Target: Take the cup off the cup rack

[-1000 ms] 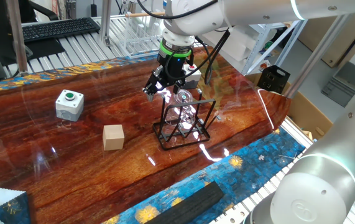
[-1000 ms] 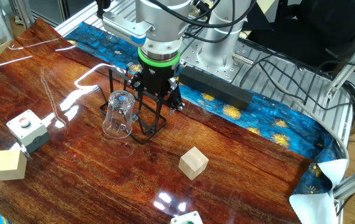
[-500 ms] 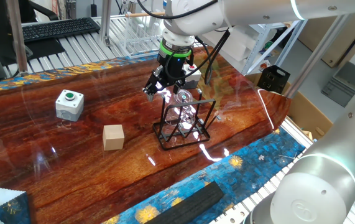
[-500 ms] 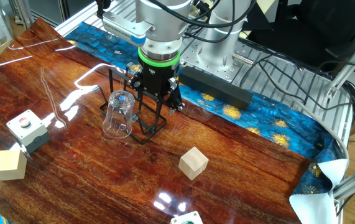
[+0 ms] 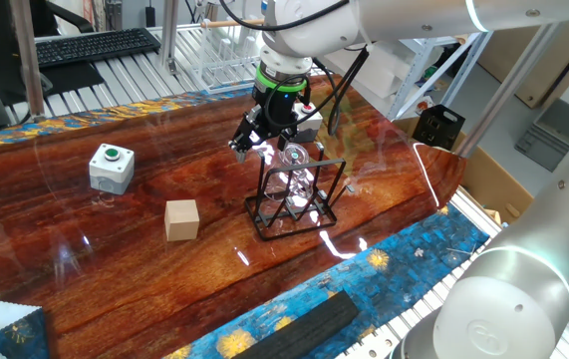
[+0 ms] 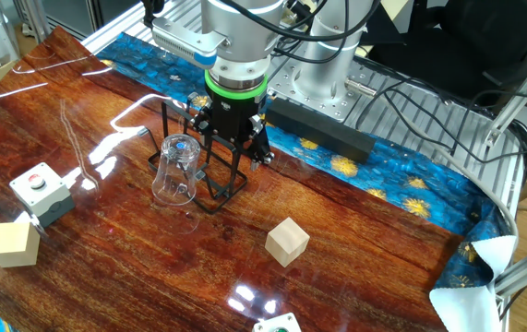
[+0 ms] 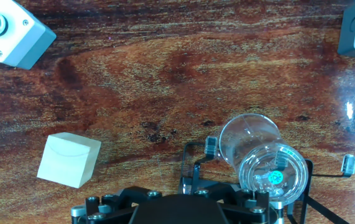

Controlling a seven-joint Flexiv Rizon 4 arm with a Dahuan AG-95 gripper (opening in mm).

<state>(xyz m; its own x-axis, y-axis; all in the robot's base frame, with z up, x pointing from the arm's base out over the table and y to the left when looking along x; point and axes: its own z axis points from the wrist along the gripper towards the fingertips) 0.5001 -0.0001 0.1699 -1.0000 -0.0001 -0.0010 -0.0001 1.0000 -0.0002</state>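
The clear cup [image 5: 294, 172] hangs tilted, bottom up, on a peg of the small black wire cup rack [image 5: 276, 216]. In the other fixed view the cup [image 6: 174, 170] is on the rack's [image 6: 219, 189] left side. My gripper [image 6: 233, 148] hovers just over the rack, to the right of the cup, and its jaws look spread and empty. It also shows in one fixed view [image 5: 256, 140]. The hand view shows the cup [image 7: 262, 157] and the rack's wires [image 7: 195, 169] at the lower right. My fingers show along the bottom edge there.
A tan wooden cube [image 5: 181, 219] and a grey box with a green button [image 5: 112, 167] lie left of the rack. In the other fixed view there are two cubes [image 6: 287, 242] [image 6: 14, 244] and a red-button box [image 6: 41, 192]. A large white wire rack [image 5: 209, 55] stands behind.
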